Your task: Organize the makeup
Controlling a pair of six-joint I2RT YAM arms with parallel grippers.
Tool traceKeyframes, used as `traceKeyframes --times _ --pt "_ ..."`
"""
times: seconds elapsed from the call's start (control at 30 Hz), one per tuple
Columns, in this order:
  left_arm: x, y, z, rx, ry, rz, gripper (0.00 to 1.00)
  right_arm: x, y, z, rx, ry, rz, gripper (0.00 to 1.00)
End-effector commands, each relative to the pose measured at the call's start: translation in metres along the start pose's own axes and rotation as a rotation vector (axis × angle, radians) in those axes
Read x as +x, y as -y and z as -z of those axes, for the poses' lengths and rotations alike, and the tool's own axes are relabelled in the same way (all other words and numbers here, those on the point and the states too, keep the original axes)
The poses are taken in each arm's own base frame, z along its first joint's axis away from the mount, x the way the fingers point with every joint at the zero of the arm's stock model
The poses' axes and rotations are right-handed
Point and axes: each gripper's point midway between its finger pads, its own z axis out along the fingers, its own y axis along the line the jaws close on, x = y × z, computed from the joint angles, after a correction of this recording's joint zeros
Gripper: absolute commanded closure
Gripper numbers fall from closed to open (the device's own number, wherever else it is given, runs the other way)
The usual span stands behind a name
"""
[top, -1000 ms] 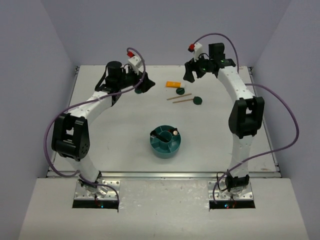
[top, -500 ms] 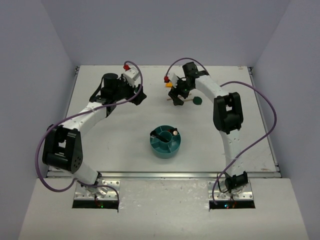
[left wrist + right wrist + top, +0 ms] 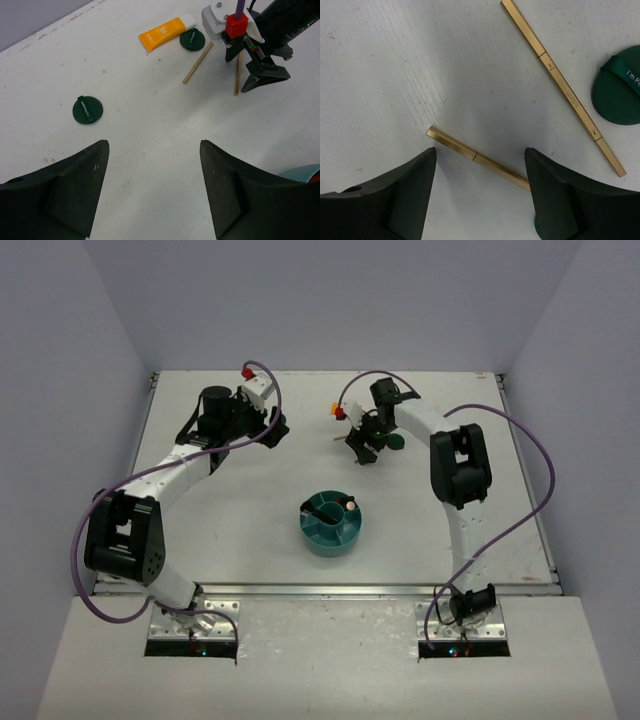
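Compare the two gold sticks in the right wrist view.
The upper gold stick lies clear of the right hand; the lower gold stick lies between its open fingers, one end hidden behind a finger. The upper runs steeper, passing beside a green round pad; the lower lies flatter. The upper shows printed lettering; the lower none visible. Both are slim, gold, flat on the table.

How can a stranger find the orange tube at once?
On the far half of the white table, look just beyond the right gripper. The orange tube lies flat there, its white cap beside a dark green disc; nothing else nearby is orange.
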Motion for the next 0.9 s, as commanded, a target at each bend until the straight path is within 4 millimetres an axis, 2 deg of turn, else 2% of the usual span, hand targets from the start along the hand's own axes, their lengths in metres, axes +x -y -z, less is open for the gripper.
traceKeyframes --times 0.0,0.13,0.2,0.27,0.37,0.53,0.63,0.7,0.8,0.87 --pt "-0.015 -0.002 0.002 0.001 0.057 -0.015 0.29 -0.006 0.000 0.007 0.009 0.004 -0.012 0.29" --pt "-0.018 -0.005 0.004 -0.008 0.061 -0.029 0.29 0.007 -0.011 0.001 -0.044 -0.050 -0.075 0.36" --pt "-0.018 -0.007 0.004 -0.015 0.060 -0.034 0.29 0.009 -0.013 0.007 -0.023 -0.042 -0.044 0.40" --pt "-0.017 -0.008 0.004 -0.017 0.058 -0.035 0.29 0.025 -0.019 0.006 -0.014 -0.077 -0.010 0.44" --pt "-0.018 -0.009 0.003 -0.019 0.062 -0.035 0.29 0.034 -0.018 0.006 0.009 -0.102 0.013 0.49" --pt "-0.024 -0.009 0.002 -0.011 0.079 -0.039 0.29 0.055 -0.027 -0.006 -0.008 -0.178 0.051 0.61" --pt "-0.024 -0.009 0.004 -0.015 0.078 -0.045 0.29 0.058 -0.034 -0.011 -0.020 -0.206 0.088 0.76" --pt "-0.023 -0.009 0.005 -0.019 0.076 -0.047 0.29 0.058 -0.041 -0.014 -0.030 -0.207 0.098 0.81" --pt "-0.023 -0.010 0.006 -0.022 0.076 -0.051 0.29 0.052 -0.049 -0.017 -0.031 -0.184 0.120 0.92" --pt "-0.023 -0.009 0.007 -0.021 0.078 -0.051 0.29 0.041 -0.050 -0.019 -0.016 -0.155 0.146 0.93"
